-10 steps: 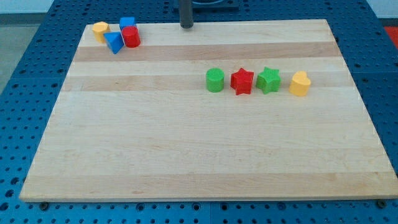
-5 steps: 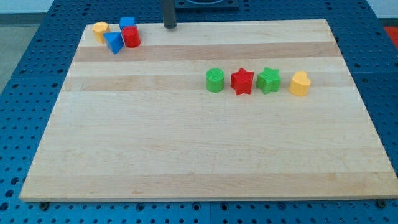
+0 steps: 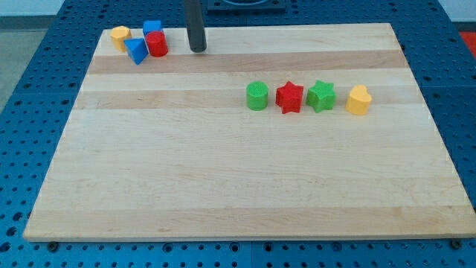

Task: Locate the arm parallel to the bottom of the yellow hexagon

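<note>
The yellow hexagon [image 3: 120, 36] sits at the top left corner of the wooden board [image 3: 245, 179]. Beside it on the right are a blue triangular block [image 3: 136, 51], a blue block [image 3: 152, 28] and a red cylinder [image 3: 157, 45], packed close together. My tip [image 3: 197, 50] rests on the board to the right of the red cylinder, with a gap between them. It is well to the right of the yellow hexagon and slightly lower in the view.
A row of blocks lies right of the board's centre: a green cylinder [image 3: 256, 96], a red star [image 3: 289, 97], a green star [image 3: 321, 96] and a yellow rounded block [image 3: 358, 100]. Blue perforated table surrounds the board.
My tip has moved left and then down the view, from the board's top edge onto the board, nearer the red cylinder. The blocks have not moved.
</note>
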Available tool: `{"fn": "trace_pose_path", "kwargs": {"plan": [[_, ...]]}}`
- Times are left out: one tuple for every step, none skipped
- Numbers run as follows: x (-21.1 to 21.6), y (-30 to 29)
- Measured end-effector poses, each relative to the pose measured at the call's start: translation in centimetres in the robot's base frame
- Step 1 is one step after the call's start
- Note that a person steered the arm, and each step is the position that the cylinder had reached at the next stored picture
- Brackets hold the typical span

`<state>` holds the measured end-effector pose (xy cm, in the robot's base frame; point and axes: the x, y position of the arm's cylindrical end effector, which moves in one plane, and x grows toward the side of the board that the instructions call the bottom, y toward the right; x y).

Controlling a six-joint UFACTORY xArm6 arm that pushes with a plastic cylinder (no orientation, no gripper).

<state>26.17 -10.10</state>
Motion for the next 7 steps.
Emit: {"fn": "trace_pose_path", "kwargs": {"plan": [[2.9, -1.4], [5.5, -3.2], [6.1, -6.6], [6.1, -11.1], [6.1, -15.4], [6.1, -19.0], [5.8, -20.4]]}}
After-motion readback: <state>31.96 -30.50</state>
